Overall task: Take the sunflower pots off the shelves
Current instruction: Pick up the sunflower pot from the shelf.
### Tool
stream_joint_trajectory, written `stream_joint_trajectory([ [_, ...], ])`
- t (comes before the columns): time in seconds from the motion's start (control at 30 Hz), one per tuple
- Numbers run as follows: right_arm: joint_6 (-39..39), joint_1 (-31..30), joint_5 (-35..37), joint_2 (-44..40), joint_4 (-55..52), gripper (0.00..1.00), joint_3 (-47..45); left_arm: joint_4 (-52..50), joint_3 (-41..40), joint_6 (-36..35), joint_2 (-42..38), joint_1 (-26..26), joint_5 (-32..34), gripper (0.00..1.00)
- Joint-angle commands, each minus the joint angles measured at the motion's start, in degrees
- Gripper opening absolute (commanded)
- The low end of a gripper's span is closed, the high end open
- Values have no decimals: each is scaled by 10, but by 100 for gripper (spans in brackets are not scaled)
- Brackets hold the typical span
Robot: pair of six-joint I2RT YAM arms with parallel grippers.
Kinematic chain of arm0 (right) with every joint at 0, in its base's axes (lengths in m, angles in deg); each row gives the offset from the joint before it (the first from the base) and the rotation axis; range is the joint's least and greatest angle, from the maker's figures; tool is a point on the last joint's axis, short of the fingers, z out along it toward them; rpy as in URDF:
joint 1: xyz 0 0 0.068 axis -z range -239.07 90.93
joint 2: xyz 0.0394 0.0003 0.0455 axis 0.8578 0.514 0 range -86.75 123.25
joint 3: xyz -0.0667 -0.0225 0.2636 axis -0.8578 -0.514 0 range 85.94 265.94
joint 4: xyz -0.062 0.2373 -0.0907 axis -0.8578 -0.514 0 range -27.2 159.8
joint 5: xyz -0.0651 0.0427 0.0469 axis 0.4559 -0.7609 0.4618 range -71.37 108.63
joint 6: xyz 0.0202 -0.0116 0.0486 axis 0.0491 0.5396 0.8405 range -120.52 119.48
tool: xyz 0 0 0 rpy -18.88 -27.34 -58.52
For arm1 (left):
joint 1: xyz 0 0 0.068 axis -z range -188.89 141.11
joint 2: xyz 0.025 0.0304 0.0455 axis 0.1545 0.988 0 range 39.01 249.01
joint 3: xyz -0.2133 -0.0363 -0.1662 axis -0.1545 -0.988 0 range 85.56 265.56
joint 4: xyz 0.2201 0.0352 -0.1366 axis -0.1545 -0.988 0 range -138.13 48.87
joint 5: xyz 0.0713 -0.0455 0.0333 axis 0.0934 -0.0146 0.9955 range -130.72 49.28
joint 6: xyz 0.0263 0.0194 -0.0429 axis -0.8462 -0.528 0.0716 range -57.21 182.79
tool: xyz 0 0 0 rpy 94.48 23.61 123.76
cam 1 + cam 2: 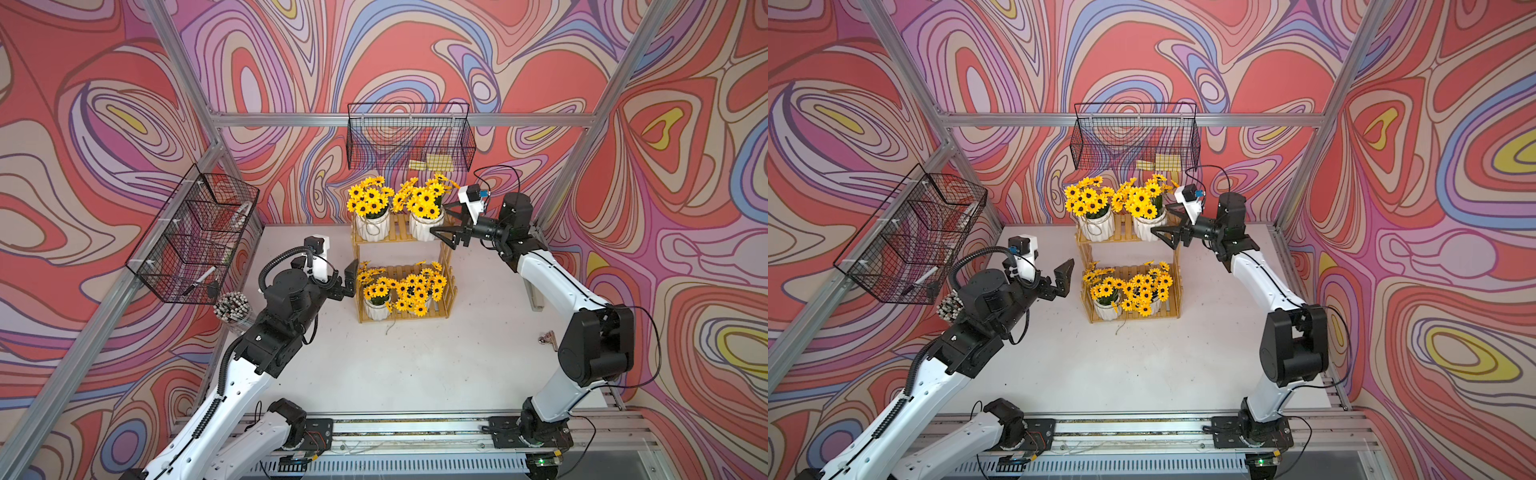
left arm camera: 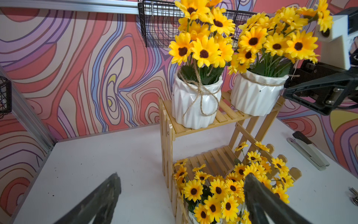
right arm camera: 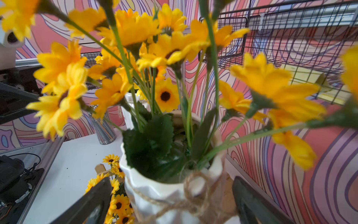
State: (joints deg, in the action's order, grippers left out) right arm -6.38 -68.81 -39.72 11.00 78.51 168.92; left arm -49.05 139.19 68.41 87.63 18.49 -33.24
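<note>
White ribbed ceramic pot of yellow sunflowers (image 1: 424,230), at right on the upper tier of the pale slatted wooden rack (image 1: 400,237), flanked by the wide-spread jaws of your right gripper (image 1: 439,218): close below the twine, then lift straight up. Left gripper (image 1: 1064,279), equally wide and empty, hovers beside the lower tier.
</note>
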Motion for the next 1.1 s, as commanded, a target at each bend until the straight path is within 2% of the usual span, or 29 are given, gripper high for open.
stream_joint_trajectory([
  [0.0,5,-7,-12,13,8,98,16,1,-1,5,-4,-4,-6,100],
  [1.07,19,-42,20,72,-8,98,72,-4,-12,7,-25,-4,-4,100],
])
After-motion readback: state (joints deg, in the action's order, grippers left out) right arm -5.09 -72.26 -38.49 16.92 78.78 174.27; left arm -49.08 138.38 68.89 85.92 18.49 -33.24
